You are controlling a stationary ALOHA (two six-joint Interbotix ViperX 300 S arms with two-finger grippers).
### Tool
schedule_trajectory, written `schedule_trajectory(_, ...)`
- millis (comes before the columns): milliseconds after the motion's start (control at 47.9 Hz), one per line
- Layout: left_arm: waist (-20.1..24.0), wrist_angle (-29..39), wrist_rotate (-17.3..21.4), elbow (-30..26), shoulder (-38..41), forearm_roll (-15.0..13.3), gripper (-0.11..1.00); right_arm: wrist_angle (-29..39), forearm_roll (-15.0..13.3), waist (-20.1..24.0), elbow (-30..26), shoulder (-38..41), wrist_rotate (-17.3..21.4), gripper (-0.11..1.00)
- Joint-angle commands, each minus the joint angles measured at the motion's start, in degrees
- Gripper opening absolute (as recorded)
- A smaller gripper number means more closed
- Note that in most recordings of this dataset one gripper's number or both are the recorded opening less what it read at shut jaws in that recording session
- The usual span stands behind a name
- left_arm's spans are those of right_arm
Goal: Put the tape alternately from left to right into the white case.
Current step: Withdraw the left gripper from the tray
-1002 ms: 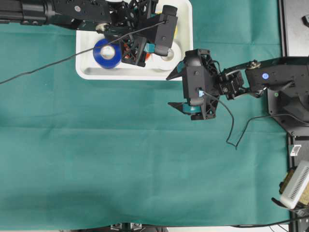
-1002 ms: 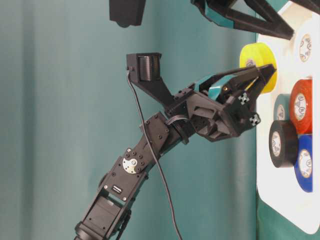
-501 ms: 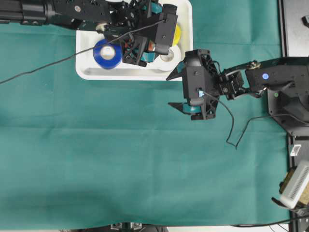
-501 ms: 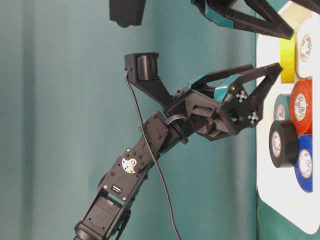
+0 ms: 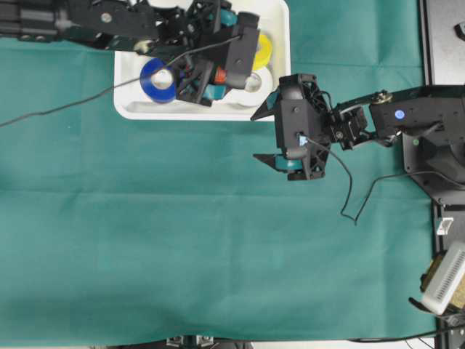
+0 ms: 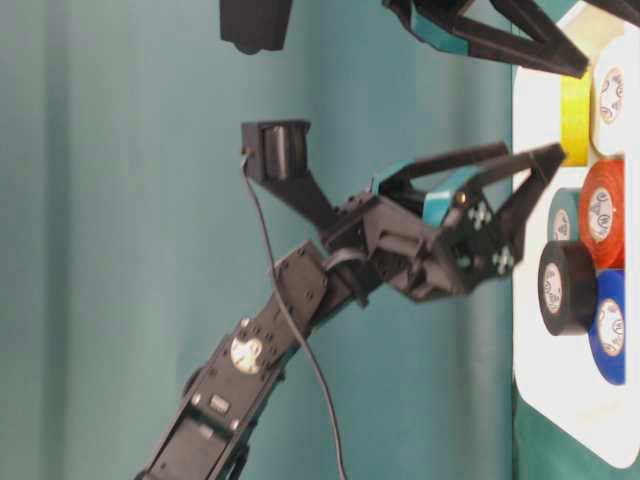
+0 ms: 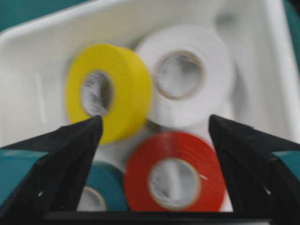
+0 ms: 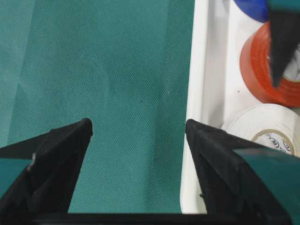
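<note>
The white case (image 5: 131, 109) lies at the table's far edge and holds the tape. A yellow roll (image 7: 122, 89) stands tilted on its edge against a flat white roll (image 7: 197, 89); an orange-red roll (image 7: 176, 176) and a teal roll (image 7: 105, 187) lie nearer. The blue roll (image 6: 607, 325) and black roll (image 6: 562, 288) lie at the other end. My left gripper (image 7: 154, 122) hovers open above the rolls, holding nothing. My right gripper (image 8: 138, 126) is open and empty over the cloth beside the case's rim (image 8: 199, 93).
Green cloth (image 5: 182, 240) covers the table. A black cable (image 5: 73, 98) trails left from the left arm, and another (image 5: 349, 196) hangs off the right arm. A white device (image 5: 443, 280) lies at the right edge.
My left gripper opened and let go of the yellow roll, which now rests in the case by the white roll. The gripper has drawn back a little. The right arm has not moved.
</note>
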Motion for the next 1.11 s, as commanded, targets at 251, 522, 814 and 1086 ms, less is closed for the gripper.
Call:
schedule_trajectory(251,-4.5,-0.4,-0.2,5.3,-7.6,-0.3,0.62,-0.5,0.1,0.2,-0.4,-1.1,0.1,0.84)
schedule_trajectory(522,-8.5,-0.3,-0.4,12.0,-12.0,-0.4,0.62,-0.5,0.1,0.2,-0.5,-1.1,0.1,0.84)
schedule_trajectory(814,-11.9,-0.4,-6.5,19.2,-17.1,-0.4,0.62,-0.5,0.1,0.2,-0.4,-1.1,0.1,0.84)
schedule_trajectory(1086,-13.1,-0.8,-15.0,23.3,-19.7,-0.4,0.62,-0.6,0.1,0.2,-0.1,-1.1,0.1,0.84)
